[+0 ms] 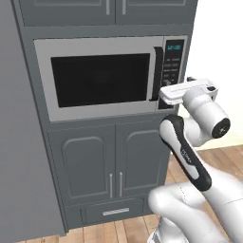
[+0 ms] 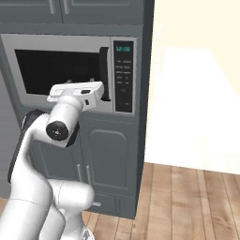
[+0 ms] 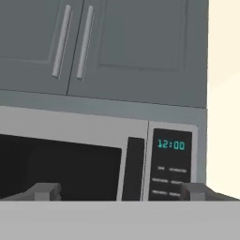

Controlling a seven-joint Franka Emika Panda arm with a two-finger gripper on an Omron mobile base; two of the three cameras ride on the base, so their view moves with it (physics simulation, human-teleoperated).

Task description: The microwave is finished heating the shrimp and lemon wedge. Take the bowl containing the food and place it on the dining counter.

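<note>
The microwave [image 1: 102, 80] is built into grey cabinetry, and its black glass door is closed. The bowl, the shrimp and the lemon wedge are hidden behind that dark door. The dining counter is out of view. My gripper [image 1: 178, 90] hovers level with the microwave's lower right corner, close in front of the black vertical handle [image 1: 157, 73] and the keypad [image 1: 173, 61]. In the hand view the gripper [image 3: 119, 192] is open, and its fingertips [image 3: 44, 191] stand wide apart with nothing between them. The handle [image 3: 132, 168] and the cyan display [image 3: 171, 144] lie just ahead.
Grey cabinet doors [image 1: 111, 161] and a drawer [image 1: 116, 211] sit below the microwave, with upper doors [image 3: 70, 42] above it. A tall grey panel [image 1: 19, 142] stands at the left. To the right are a cream wall [image 2: 197, 93] and wooden floor [image 2: 187, 201].
</note>
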